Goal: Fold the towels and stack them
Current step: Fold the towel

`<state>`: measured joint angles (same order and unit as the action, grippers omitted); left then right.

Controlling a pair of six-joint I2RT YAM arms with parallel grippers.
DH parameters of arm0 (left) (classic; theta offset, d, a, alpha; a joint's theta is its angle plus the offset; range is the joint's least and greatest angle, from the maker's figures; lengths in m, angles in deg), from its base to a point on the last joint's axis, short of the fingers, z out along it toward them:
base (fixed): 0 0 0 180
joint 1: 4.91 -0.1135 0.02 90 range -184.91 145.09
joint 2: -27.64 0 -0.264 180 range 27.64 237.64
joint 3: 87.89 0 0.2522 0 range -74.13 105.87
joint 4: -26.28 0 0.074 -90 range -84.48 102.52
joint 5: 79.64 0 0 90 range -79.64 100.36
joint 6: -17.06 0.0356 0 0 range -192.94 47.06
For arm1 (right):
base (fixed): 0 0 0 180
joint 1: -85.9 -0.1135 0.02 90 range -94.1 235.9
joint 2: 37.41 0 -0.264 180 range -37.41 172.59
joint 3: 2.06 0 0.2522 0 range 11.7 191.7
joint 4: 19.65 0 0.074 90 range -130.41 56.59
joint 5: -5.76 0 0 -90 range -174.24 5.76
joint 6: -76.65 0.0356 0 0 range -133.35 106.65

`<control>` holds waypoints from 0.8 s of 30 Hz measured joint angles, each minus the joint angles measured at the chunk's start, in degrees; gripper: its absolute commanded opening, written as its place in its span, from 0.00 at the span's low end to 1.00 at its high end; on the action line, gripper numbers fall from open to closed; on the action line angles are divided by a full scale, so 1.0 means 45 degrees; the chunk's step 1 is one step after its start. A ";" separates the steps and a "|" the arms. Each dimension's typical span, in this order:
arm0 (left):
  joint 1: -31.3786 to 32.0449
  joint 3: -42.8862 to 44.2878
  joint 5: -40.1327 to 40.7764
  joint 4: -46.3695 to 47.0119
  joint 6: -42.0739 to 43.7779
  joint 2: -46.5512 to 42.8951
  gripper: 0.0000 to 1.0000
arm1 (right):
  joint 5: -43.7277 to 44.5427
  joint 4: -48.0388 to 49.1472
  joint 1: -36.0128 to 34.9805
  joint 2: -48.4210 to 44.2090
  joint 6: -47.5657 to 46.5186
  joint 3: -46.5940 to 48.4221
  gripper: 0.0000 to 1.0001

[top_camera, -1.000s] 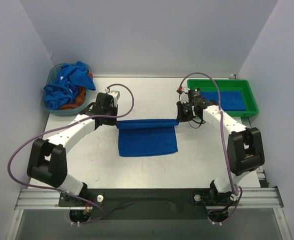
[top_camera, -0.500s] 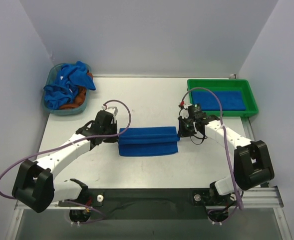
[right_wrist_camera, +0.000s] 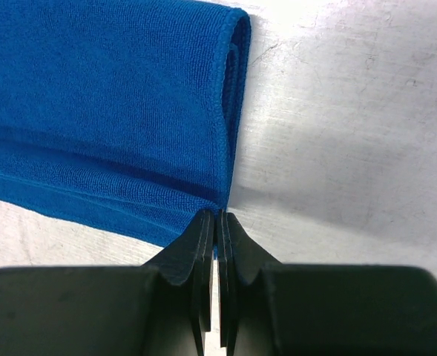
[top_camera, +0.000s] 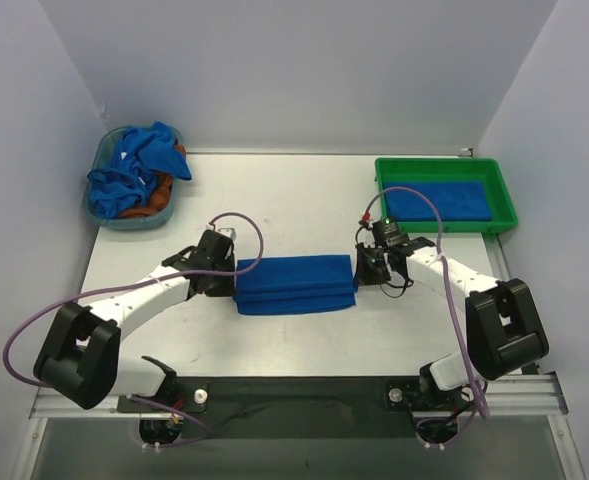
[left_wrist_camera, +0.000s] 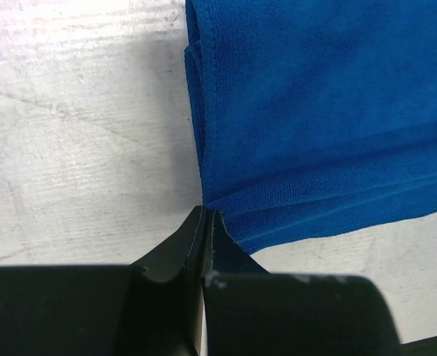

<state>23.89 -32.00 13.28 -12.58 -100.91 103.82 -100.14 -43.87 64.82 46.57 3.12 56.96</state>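
Note:
A blue towel (top_camera: 294, 284) lies folded into a long strip in the middle of the table. My left gripper (top_camera: 232, 279) is shut on its left end, and my right gripper (top_camera: 360, 270) is shut on its right end, both low at the table. In the left wrist view the left gripper (left_wrist_camera: 205, 213) pinches the edge of the towel (left_wrist_camera: 322, 111). In the right wrist view the right gripper (right_wrist_camera: 219, 214) pinches the corner of the towel (right_wrist_camera: 107, 104), with blue cloth between the jaws. A folded blue towel (top_camera: 439, 200) lies in the green tray (top_camera: 505, 200).
A teal basket (top_camera: 105, 158) at the back left holds crumpled blue towels (top_camera: 134, 170) and an orange one (top_camera: 159, 195). The green tray stands at the back right. Walls close in the left, right and back.
Both grippers have moved toward the near edge, carrying the towel's far edge over its near part. The towel is now a narrower folded strip.

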 measured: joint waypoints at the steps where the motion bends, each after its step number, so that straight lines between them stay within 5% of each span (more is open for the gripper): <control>1: 0.0005 0.0005 0.0000 -0.0068 -0.0005 0.0131 0.00 | 0.0000 -0.0010 0.0000 0.0029 0.0049 0.0000 0.00; 24: 0.0044 0.0772 -0.0199 -0.1525 0.0049 -0.0185 0.01 | -0.0257 -0.0986 0.0005 -0.0918 0.1069 0.0194 0.00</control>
<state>24.09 -28.52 12.38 -19.44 -100.69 102.99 -101.30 -48.31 64.84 42.44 7.93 57.83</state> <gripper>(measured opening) 0.070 0.036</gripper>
